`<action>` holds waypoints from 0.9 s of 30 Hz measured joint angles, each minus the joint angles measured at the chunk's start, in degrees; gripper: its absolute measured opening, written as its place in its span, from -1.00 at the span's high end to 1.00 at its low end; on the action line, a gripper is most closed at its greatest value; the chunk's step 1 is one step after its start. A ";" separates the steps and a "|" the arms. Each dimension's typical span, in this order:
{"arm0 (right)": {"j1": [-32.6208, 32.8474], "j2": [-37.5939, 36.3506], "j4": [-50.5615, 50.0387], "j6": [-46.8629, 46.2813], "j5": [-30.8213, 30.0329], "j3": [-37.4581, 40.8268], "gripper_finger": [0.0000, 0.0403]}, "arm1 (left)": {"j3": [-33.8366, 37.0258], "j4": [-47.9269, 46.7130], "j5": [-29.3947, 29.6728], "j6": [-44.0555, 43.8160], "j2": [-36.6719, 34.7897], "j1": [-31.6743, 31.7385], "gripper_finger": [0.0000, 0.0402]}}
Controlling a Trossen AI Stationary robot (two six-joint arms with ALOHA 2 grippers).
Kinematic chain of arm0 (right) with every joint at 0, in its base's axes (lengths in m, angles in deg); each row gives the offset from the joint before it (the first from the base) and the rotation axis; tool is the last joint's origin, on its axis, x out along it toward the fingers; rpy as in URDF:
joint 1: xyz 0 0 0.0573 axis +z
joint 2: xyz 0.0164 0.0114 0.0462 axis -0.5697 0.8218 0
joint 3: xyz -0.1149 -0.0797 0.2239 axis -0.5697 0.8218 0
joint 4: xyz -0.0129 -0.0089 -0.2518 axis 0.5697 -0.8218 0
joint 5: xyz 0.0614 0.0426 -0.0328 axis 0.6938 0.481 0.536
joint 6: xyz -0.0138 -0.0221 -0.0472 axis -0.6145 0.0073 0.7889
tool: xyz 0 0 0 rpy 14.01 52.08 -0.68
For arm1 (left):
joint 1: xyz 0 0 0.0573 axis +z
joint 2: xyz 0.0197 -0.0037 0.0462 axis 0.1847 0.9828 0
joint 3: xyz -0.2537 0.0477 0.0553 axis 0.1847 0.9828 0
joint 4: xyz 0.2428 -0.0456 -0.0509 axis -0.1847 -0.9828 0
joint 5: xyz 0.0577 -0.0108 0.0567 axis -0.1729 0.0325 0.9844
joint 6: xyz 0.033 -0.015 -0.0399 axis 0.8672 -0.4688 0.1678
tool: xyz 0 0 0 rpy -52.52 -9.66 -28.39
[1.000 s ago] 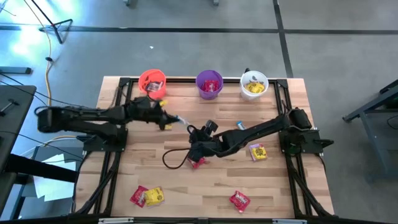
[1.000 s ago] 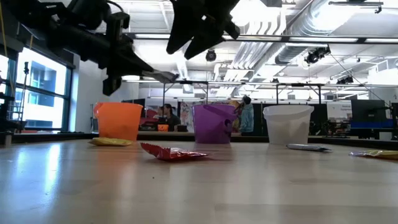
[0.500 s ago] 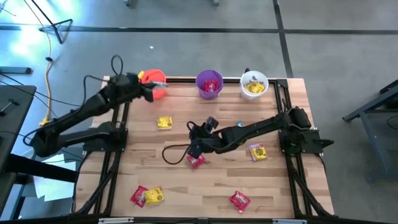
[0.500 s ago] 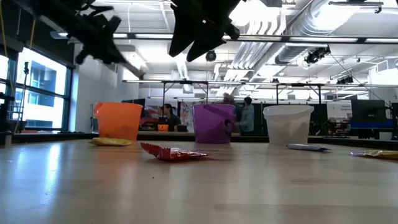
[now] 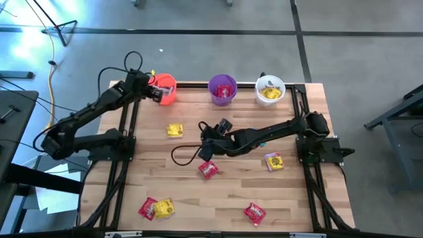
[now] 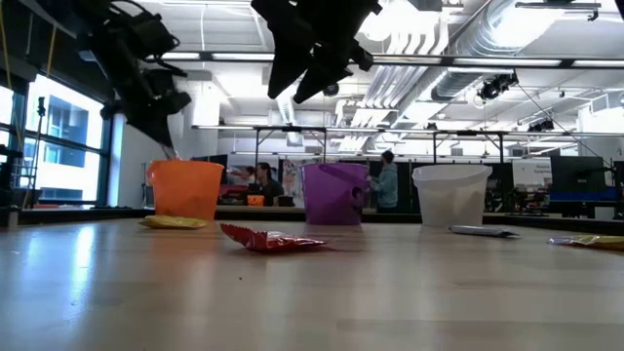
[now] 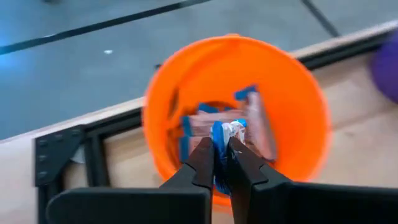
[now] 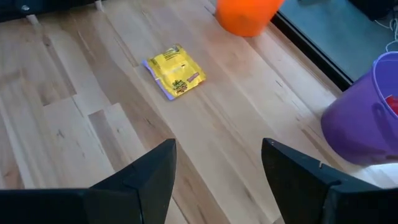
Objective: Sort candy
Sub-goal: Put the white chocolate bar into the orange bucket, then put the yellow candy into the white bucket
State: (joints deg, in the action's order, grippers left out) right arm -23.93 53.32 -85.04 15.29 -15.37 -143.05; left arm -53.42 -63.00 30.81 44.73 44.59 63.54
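Two arms are over my table [image 5: 291,205] right now. On the left side, the left gripper [image 7: 221,163] hangs over the orange cup [image 5: 162,88] at the far left corner, its fingers pinched tight on a slim blue-and-white bar [image 7: 219,144]; more bars lie inside that cup. From the right side, the right gripper [image 5: 205,151] reaches to the middle of the tabletop, jaws spread wide with nothing between them, above the wood.

Along the far edge I see three cups: the orange one, a purple cup [image 5: 223,90] with red packets in it, and a white cup [image 5: 269,90] with yellow packets in it, nearest the far right corner.

Loose candy remains on the wood. One yellow packet [image 5: 174,130] lies left of centre, beside the right gripper. One red packet [image 5: 209,170] sits just near-side of that gripper. Another yellow packet [image 5: 274,160] lies toward the right edge. Near the front edge, a red and a yellow packet [image 5: 155,208] lie touching at the left, and a single red one [image 5: 254,212] lies right of the middle.
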 joint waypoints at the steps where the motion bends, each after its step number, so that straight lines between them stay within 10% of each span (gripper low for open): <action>1: -0.02 0.00 0.10 0.00 0.00 0.00 -0.15 | 0.00 0.39 0.58 -0.40 0.54 0.37 0.96; 15: -1.06 0.00 2.77 -0.83 2.62 0.00 -0.14 | 0.00 0.18 -2.16 0.51 -0.87 0.23 0.30; 27: -1.22 -0.03 -4.53 -5.04 3.81 0.04 0.67 | 0.00 -0.13 0.40 -0.89 -11.00 -5.69 0.63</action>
State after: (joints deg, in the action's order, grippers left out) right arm -25.15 53.29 -89.57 10.25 -11.55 -143.00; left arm -53.43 -63.13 31.21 43.84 33.59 57.85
